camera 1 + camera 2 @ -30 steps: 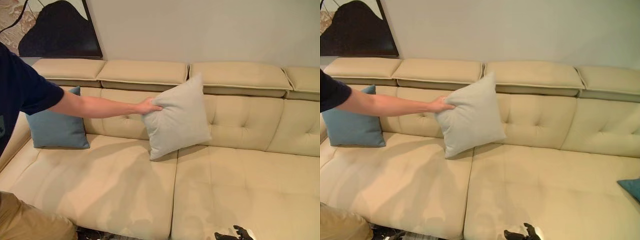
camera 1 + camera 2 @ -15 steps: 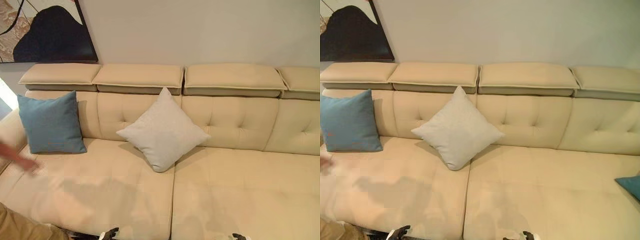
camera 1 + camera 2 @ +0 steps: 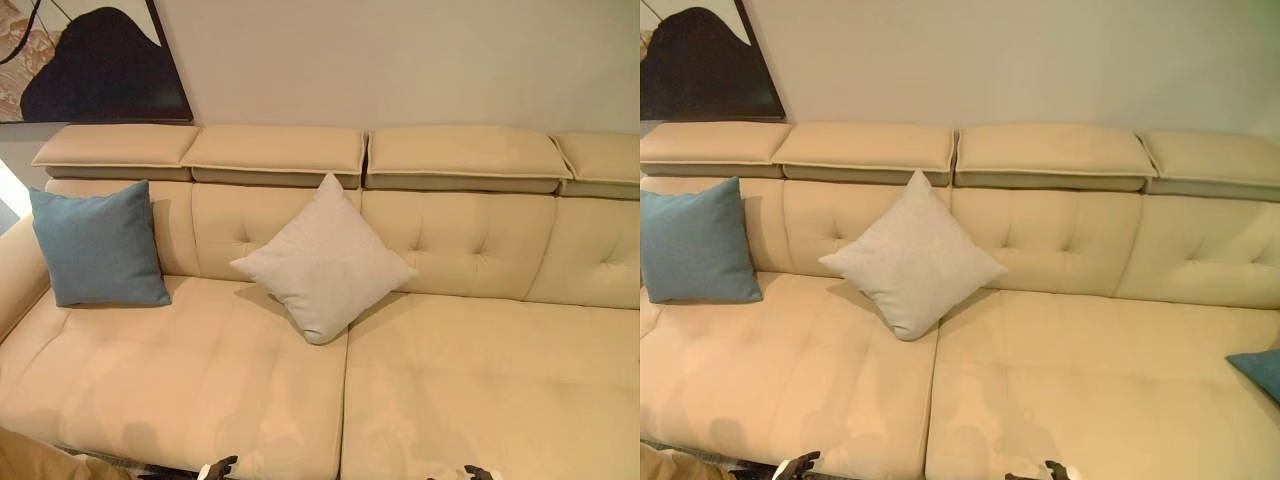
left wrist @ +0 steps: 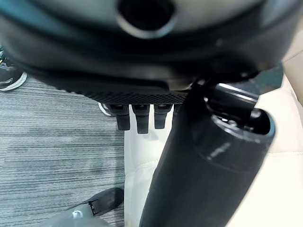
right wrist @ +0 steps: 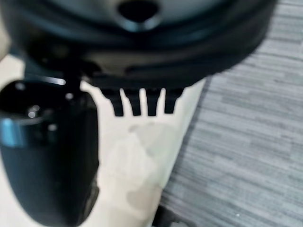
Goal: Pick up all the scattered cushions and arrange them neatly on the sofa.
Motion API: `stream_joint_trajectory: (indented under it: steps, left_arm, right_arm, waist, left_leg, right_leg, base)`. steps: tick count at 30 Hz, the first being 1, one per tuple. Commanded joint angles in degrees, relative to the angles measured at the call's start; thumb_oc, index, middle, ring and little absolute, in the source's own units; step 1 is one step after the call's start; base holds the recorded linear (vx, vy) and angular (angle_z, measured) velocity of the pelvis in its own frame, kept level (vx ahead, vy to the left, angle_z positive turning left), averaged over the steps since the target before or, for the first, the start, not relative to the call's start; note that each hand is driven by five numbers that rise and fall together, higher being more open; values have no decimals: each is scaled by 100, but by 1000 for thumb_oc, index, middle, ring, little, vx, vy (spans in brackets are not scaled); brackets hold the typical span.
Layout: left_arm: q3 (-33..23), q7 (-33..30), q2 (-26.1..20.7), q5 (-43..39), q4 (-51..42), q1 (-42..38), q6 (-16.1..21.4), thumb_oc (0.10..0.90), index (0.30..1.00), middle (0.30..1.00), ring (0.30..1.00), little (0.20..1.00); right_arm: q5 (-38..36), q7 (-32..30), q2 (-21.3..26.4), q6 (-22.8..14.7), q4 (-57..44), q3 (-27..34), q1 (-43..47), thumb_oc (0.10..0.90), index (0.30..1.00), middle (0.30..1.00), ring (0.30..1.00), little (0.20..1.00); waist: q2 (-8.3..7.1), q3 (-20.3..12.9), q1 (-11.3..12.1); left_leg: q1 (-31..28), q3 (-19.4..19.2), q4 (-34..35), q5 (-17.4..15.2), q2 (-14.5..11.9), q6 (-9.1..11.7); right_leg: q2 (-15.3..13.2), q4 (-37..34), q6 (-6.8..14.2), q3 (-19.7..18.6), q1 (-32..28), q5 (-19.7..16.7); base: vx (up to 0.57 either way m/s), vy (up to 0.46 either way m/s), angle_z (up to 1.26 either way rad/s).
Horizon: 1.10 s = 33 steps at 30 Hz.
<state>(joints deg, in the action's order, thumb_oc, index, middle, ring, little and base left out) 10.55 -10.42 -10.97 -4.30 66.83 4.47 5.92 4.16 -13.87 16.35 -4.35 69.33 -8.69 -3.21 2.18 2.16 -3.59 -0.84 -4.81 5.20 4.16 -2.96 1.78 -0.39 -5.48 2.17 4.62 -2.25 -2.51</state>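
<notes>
A pale wall [image 3: 400,60] fills the upper frame, with a dark framed picture [image 3: 90,60] at the upper left. Below it a cream sofa [image 3: 450,380] spans the frame, with a tufted backrest and a row of flat headrest pads [image 3: 275,150] along its top. A blue cushion [image 3: 98,245] stands upright at the left of the frame, leaning on the backrest near the sofa's arm. A white cushion [image 3: 322,260] sits left of centre, turned on one corner like a diamond, its lower point at the seam between two seat sections and its back against the backrest. The corner of a second blue cushion [image 3: 1262,372] shows at the right edge of the right eye view, on the seat. The left hand [image 4: 142,116] hangs by the sofa's front edge above grey carpet [image 4: 52,156], its fingers straight and holding nothing. The right hand [image 5: 142,101] hangs likewise over the sofa edge, fingers straight and empty. A shoe [image 4: 10,78] rests on the carpet at the left edge of the left wrist view.
</notes>
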Motion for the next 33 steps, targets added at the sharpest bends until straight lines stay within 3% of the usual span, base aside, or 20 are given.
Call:
stream_joint_trajectory:
  steps: [1,11,21,26,33]
  left_arm:
    - [-62,-54,-189,146,78,-340,104,800,900,900,900,900]
    - [-74,-68,-198,67,90,-387,85,800,900,900,900,900]
    - [70,-81,-193,-153,-44,-644,132,800,900,900,900,900]
    - [125,-157,-207,-349,-236,-822,201,800,900,900,900,900]
    - [105,-239,-307,-497,-667,-934,281,800,900,900,900,900]
  right_arm:
    - [-34,-71,23,-42,187,-129,394,800,900,900,900,900]
    - [-67,-101,62,-45,100,-148,486,800,900,900,900,900]
    - [-142,-176,128,-48,120,-182,635,800,900,900,900,900]
    - [-183,-212,119,-31,146,-127,642,800,900,900,900,900]
    - [-102,-237,51,14,160,-153,646,800,900,900,900,900]
  waist:
    - [-311,-116,114]
    - [-319,-41,137]
    - [-489,291,187]
    - [-499,239,197]
    - [-534,176,192]
  left_leg:
    - [-156,-46,-20,-604,188,63]
    - [-87,39,-66,-589,160,91]
    - [810,251,-1390,-804,138,171]
    - [1103,316,-934,-540,24,186]
    - [902,166,-718,-573,101,105]
  right_leg:
    - [-279,289,436,172,73,371]
    - [-230,339,381,199,142,432]
    - [-288,574,212,212,306,559]
    - [-330,507,334,202,305,594]
    - [-495,568,482,42,354,489]
  base:
    - [15,-27,4]
    - [15,-36,7]
    - [-8,-20,15]
    - [80,79,8]
    - [112,162,-19]
